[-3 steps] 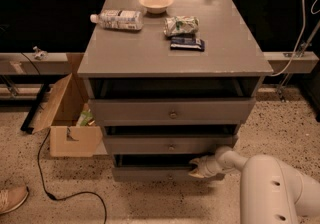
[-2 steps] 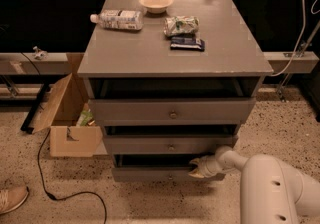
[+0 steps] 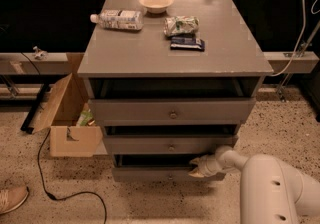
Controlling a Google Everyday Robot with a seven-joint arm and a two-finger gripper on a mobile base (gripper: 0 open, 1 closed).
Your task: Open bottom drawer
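Nearest you, the white arm point(image 3: 272, 190) comes in from the lower right. The gripper point(image 3: 200, 167) sits at the top edge of the bottom drawer point(image 3: 150, 174), right of the drawer's centre. It's partly open and still opening.

Step looks like letting go of the drawer. The drawer shows a dark gap above its front, so it's judged only slightly out. Next move calls for opening the gripper further, letting go of that edge.

Above the gripper are the middle drawer point(image 3: 145, 144) and top drawer point(image 3: 140, 109), both ajar, insides too dark to read.

Left of the gripper is an open cardboard box point(image 3: 67, 133) with something green in it.

Up and beyond, on the cabinet top point(image 3: 125, 53), are a bowl point(image 3: 156, 2) that looks empty, a lying bottle point(image 3: 117, 19), a green snack bag point(image 3: 181, 25) and a dark packet point(image 3: 186, 43).
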